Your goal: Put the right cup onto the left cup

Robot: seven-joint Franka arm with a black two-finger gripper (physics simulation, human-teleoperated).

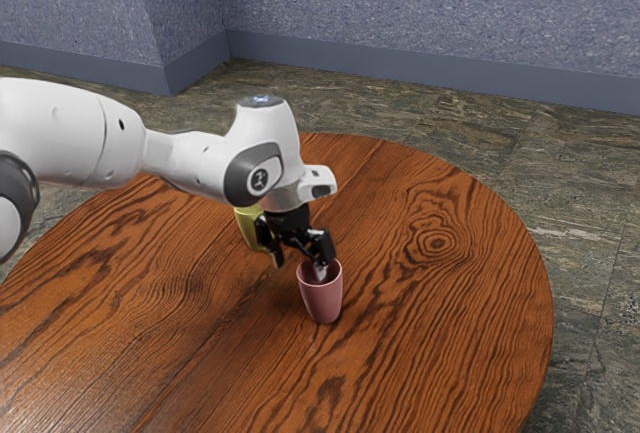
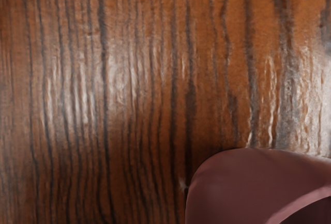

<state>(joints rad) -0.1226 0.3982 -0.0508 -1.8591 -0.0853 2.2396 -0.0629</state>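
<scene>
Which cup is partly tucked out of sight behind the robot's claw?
The yellow-green cup: in the exterior view the gripper covers part of its side. The pink cup stands nearer the camera, its outer side in full sight.

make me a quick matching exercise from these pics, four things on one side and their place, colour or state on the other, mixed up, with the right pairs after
Things:
1. yellow-green cup
2. pink cup
3. end effector
4. table

Descriptions:
A. black, fingers apart
B. round top, brown wood grain
C. partly behind the black fingers in the exterior view
D. upright, a fingertip at its mouth

Right pairs: 1-C, 2-D, 3-A, 4-B
</scene>
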